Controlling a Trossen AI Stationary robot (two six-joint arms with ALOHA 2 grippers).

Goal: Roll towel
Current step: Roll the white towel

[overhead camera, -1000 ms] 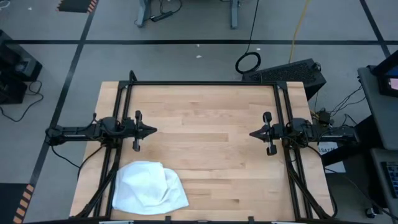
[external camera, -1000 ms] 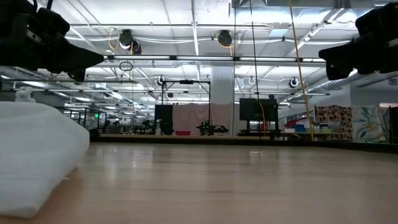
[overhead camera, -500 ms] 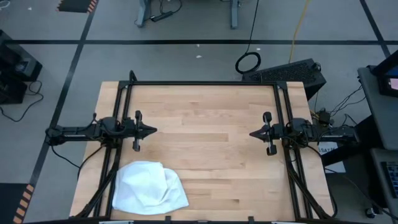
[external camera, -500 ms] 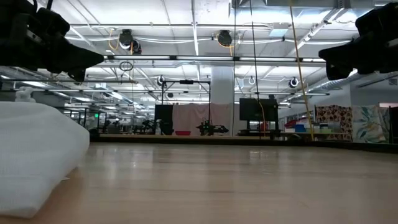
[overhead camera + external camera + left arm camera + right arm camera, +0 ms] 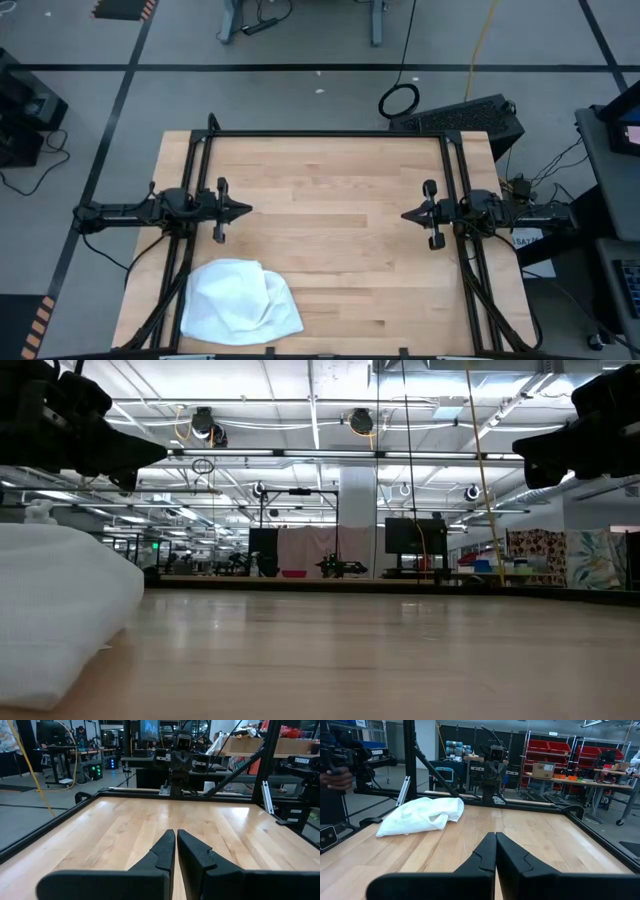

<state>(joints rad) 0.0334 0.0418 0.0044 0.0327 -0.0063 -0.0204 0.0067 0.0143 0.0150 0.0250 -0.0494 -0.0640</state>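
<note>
Crumpled towel (image 5: 240, 311) near left claw (image 5: 246, 210), hidden from left wrist view, both claws closed, right claw (image 5: 406, 215) empty

A large robotics lab or workshop hall: a wooden counter (image 5: 330, 200) in a black metal frame stands on a grey floor marked with black tape lines (image 5: 300, 67). Beyond it are shelves of red storage bins (image 5: 547, 750), workbenches, trailing cables, monitors and a high ceiling with exposed ducts.
</note>
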